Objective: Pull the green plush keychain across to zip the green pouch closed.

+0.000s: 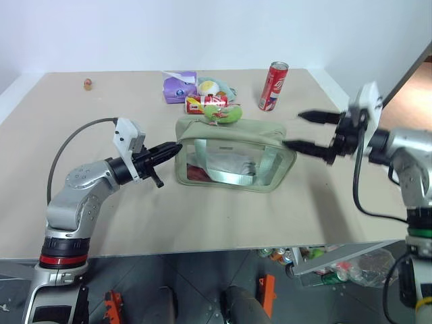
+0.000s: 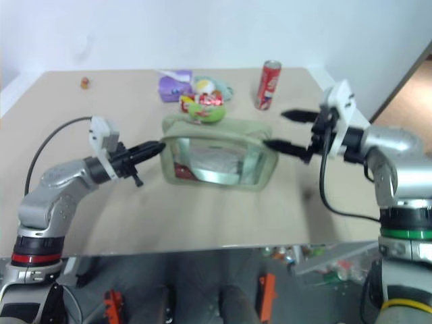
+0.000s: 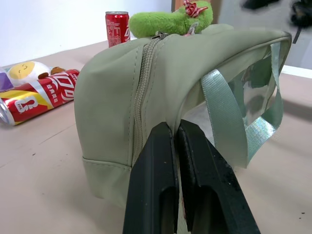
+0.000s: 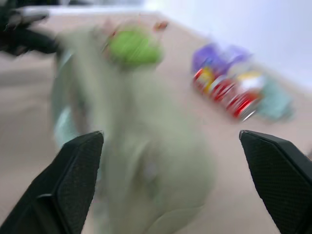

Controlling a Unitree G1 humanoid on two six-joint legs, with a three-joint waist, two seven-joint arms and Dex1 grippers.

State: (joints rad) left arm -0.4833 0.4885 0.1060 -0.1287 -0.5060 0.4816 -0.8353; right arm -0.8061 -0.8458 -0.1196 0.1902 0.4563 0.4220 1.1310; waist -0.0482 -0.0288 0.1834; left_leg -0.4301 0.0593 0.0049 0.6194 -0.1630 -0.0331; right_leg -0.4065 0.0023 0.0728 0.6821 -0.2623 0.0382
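Pouch (image 1: 235, 154) mid-desk (image 1: 101, 216), keychain (image 1: 225, 115) resting on its top near the left end. Left fingers (image 3: 195, 175) pinch that end's fabric; right gripper (image 1: 310, 131) hangs beyond the far end, fingers spread wide (nothing held). Zipper isn't closed yet; keep the anchor steady. Tan desk, white wall, cans behind.
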